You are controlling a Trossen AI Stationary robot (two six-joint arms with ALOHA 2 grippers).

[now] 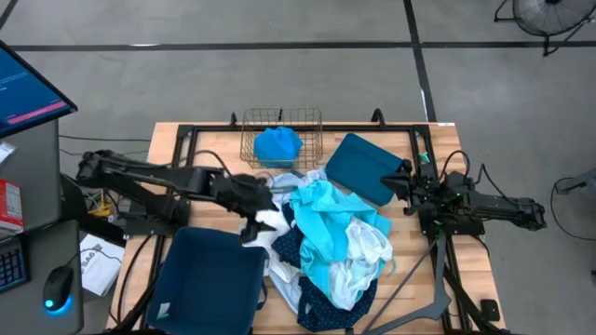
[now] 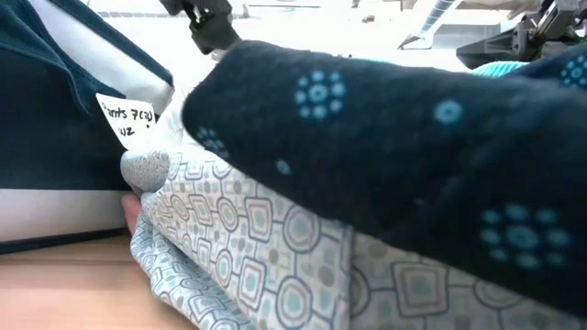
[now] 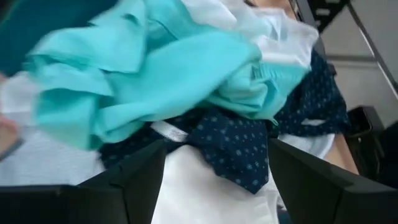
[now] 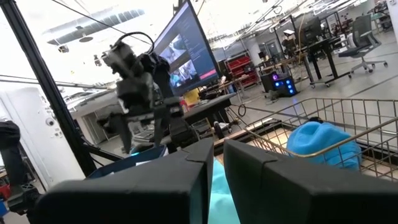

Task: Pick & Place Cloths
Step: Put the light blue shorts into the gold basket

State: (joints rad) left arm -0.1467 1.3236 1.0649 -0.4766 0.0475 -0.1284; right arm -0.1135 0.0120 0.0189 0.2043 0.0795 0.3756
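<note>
My left fingers (image 1: pixel 253 226) are hanging spread wide over the left edge of the heap of cloths (image 1: pixel 331 247) piled in the middle of the wooden surface (image 1: pixel 168 140), empty for now and gripping nothing. In my left wrist view the two dark fingers (image 3: pixel 124 186) are framing a white cloth (image 3: pixel 205 193), with a navy dotted cloth (image 3: pixel 236 146) and a turquoise one (image 3: pixel 143 81) bunched just beyond.

I am judging this to be the reach for the next pick: one bright blue cloth (image 1: pixel 277 146) is already sitting in the wire basket (image 1: pixel 250 140) at the far side, while the rest are waiting in the heap. The next move is calling for a drop into the folds and a firm pinch on a single layer, since the cloths are overlapping and tangled, and a loose grab could be dragging a neighbour along.

My right fingers (image 1: pixel 410 193) are resting closed and empty at the right side, beside a teal bin (image 1: pixel 358 163); a second dark bin (image 1: pixel 209 279) is lying near my left arm.

The low view is being almost filled by the navy dotted cloth (image 2: pixel 394 156) and a pale patterned one (image 2: pixel 248 266), hiding the surface beyond. How many cloths are lying underneath the heap I cannot tell.
</note>
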